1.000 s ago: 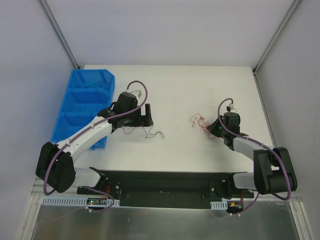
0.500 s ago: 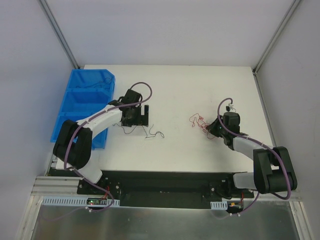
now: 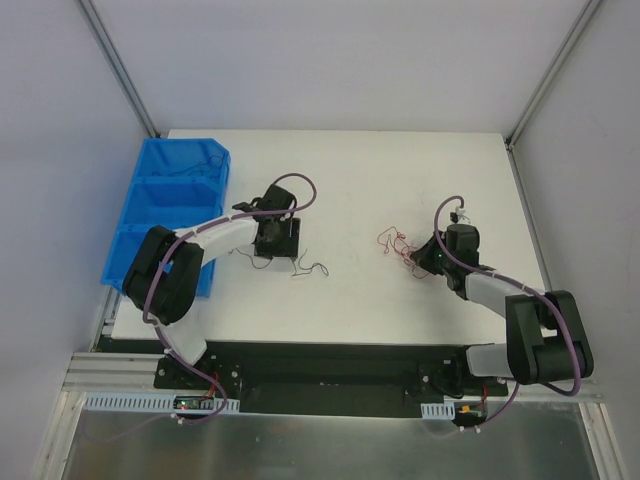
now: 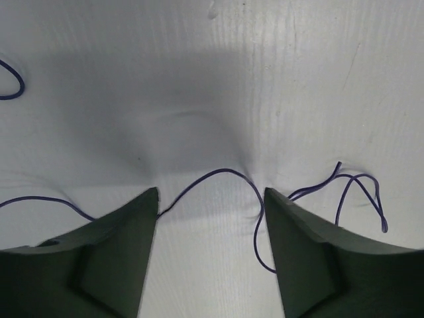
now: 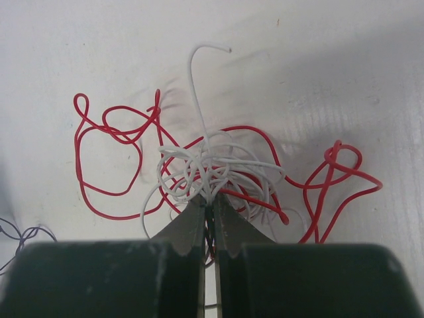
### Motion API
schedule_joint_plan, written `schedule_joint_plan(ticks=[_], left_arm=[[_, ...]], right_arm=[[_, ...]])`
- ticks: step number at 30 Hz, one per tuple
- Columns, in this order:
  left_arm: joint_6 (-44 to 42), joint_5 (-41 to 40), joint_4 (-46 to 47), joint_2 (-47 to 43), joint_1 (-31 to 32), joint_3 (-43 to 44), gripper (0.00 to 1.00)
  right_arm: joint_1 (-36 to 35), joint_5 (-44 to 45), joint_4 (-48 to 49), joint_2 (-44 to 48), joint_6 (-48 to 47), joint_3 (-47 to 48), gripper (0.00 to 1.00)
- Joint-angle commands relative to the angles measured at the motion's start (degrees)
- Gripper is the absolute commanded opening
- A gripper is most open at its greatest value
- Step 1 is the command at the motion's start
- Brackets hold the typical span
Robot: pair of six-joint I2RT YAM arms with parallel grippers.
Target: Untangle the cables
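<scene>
Red and white cables make one small clump [image 5: 213,169] on the white tabletop [image 3: 380,180], in its right half. The white cable [image 5: 191,79] is wound in tight rings in the middle of the clump, and one end of it runs out on the far side and bends over. The red cable [image 5: 242,127] goes around these rings in wide, loose loops to both sides. The right gripper [image 5: 209,202] has its two fingers pressed together. It pinches the clump at the near edge, where white and red strands pass between the tips.

A dark cable [image 4: 222,171] lies alone in the left half of the tabletop, well apart from the clump. The left gripper [image 4: 211,193] is low over it, with the fingers spread wide. The dark cable makes an arch in the gap between the two fingers, then curls out to the right and runs in a long line to the left. I cannot tell if the fingers touch it. A blue bin [image 3: 172,181] stands at the left edge of the tabletop.
</scene>
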State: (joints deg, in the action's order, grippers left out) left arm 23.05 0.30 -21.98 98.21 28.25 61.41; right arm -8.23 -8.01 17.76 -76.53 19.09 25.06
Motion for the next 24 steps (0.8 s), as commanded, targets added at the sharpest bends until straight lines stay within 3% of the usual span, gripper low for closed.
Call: schedule_joint_plan(ticks=[1,2,6,9,16,24], left_arm=[[-1.5,-4.1,0.7,1.2,2.5,0.6,0.54],[-1.3,-4.2,0.7,1.1,2.6,0.6,0.42],[-0.5,-5.7,0.7,0.1,2.7,0.8,0.15],[-0.6,-6.1,0.8,-2.7,2.7,1.3,0.01],[-3.1,-8.6,-0.1,-10.6,2.4,7.4,0.0],[-6.8,-11.8,-0.5,-12.1,-2.6,25.2,0.0]], right_arm=[[0.1,-2.0,2.1,-1.2,0.8,1.7,0.01],[0.1,-1.9,2.2,-1.3,0.8,1.6,0.01],[0.1,-2.4,2.2,-1.4,0.8,1.7,0.01],[0.1,-1.8,2.4,-1.3,0.8,1.4,0.01],[0.1,-2.3,2.5,-2.0,1.0,1.7,0.01],[0.1,-3.7,2.7,-2.9,1.1,2.3,0.01]])
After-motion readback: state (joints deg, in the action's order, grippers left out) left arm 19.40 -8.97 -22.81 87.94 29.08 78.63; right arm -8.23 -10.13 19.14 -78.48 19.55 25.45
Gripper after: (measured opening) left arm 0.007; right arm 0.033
